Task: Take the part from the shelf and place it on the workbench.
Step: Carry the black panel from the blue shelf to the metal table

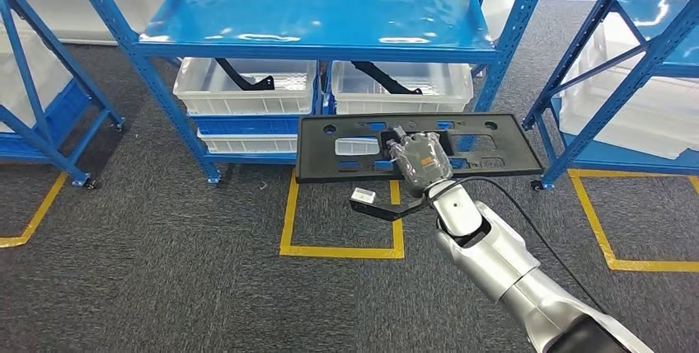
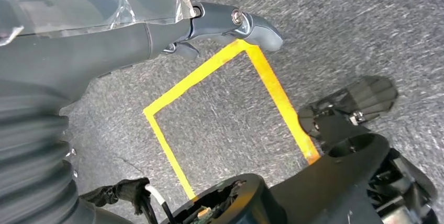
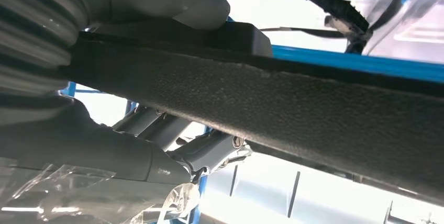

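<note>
I saw the right hand (image 1: 420, 163) gripping the part (image 1: 494, 147), a long flat black panel, and holding it up level in front of the shelf (image 1: 317, 19). Behind it sat 2 clear bins (image 1: 247, 93), each with a dark piece inside. More blue racks (image 1: 635, 48) stood on both sides. Yellow tape (image 1: 342, 250) marked the grey floor below. The left hand (image 2: 104, 30) hung over the floor, holding nothing, fingers (image 2: 256, 25) loosely out.
</note>
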`<action>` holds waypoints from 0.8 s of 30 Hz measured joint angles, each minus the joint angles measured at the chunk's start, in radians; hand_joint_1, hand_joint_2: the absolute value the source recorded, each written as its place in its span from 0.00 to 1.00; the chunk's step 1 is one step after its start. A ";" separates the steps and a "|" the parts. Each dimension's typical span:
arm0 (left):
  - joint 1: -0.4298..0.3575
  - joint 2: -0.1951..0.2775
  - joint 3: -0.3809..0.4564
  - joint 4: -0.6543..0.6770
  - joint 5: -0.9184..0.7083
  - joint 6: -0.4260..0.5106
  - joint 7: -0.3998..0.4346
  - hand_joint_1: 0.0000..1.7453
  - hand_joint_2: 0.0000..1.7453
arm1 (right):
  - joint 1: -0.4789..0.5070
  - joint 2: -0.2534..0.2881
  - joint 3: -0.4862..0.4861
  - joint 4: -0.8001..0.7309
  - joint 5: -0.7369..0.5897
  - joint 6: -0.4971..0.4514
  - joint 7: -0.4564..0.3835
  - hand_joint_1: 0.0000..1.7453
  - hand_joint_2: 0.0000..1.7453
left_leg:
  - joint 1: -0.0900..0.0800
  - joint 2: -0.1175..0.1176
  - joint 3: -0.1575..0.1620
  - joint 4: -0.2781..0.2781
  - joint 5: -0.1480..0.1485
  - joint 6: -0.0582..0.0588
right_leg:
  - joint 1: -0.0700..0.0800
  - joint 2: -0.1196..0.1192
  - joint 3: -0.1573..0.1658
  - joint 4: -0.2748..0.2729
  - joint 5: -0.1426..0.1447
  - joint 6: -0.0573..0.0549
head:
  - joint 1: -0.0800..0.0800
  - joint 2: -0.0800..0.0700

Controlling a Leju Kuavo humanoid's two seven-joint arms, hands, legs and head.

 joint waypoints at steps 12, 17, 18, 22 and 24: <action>-0.007 0.002 0.001 0.000 0.000 -0.008 0.001 0.00 1.00 | -0.004 0.002 -0.002 -0.002 -0.016 0.007 -0.007 1.00 1.00 | 0.022 0.000 -0.065 0.283 -0.128 -0.056 | -0.001 -0.004 -0.083 -0.062 0.075 -0.029 | -0.001 0.000; -0.007 0.005 0.002 0.000 0.001 -0.014 0.002 0.00 1.00 | -0.007 0.002 -0.003 -0.004 -0.002 0.008 0.000 1.00 1.00 | 0.014 -0.002 0.109 0.013 -0.122 -0.028 | 0.002 -0.014 -0.114 -0.053 0.106 -0.003 | 0.000 0.000; -0.005 0.005 0.001 0.000 0.001 -0.015 0.002 0.00 1.00 | -0.006 0.002 -0.003 -0.004 0.000 0.008 0.001 1.00 1.00 | 0.014 -0.004 0.108 0.006 -0.120 -0.020 | 0.001 -0.016 -0.117 -0.052 0.108 0.002 | 0.000 0.000; 0.002 0.006 0.002 0.000 0.000 -0.013 0.002 0.00 1.00 | -0.002 0.000 -0.003 -0.004 0.001 0.010 0.008 1.00 1.00 | 0.014 -0.016 0.090 0.000 -0.096 0.009 | -0.004 -0.011 -0.194 0.129 -0.007 0.018 | 0.000 0.000; 0.006 0.007 0.001 0.000 -0.002 -0.012 0.002 0.00 1.00 | 0.005 -0.002 -0.003 -0.004 0.001 0.012 0.011 1.00 1.00 | 0.012 -0.026 0.078 0.000 -0.085 0.012 | -0.004 -0.010 -0.246 0.265 -0.067 0.022 | 0.000 0.000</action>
